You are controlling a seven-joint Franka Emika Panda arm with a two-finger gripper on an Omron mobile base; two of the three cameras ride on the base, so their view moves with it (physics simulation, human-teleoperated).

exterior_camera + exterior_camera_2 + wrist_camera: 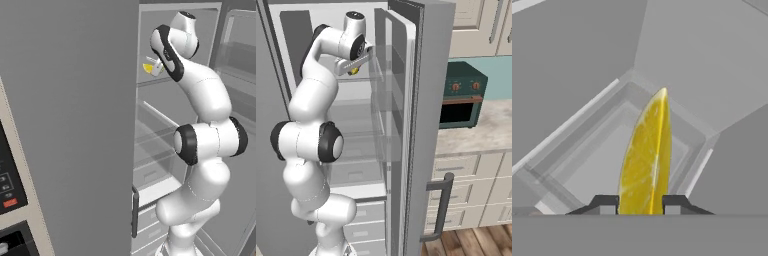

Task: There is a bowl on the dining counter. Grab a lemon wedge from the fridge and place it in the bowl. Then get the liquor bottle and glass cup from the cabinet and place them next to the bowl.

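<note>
Lemon wedge (646, 160) sits pinched between the two fingertips of the gripper (640, 204), held edge-on up high inside the open fridge (70, 125), near the top shelf. Gripper clamped on the wedge. Teal toaster oven (462, 95) on far right counter.

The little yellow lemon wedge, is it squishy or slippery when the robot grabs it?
Probably a bit of both. The small bright yellow curved lemon wedge sits between the gripper jaws, thin and glossy, so it may slip. It looks light, and tapers to a point, so it could twist.
</note>
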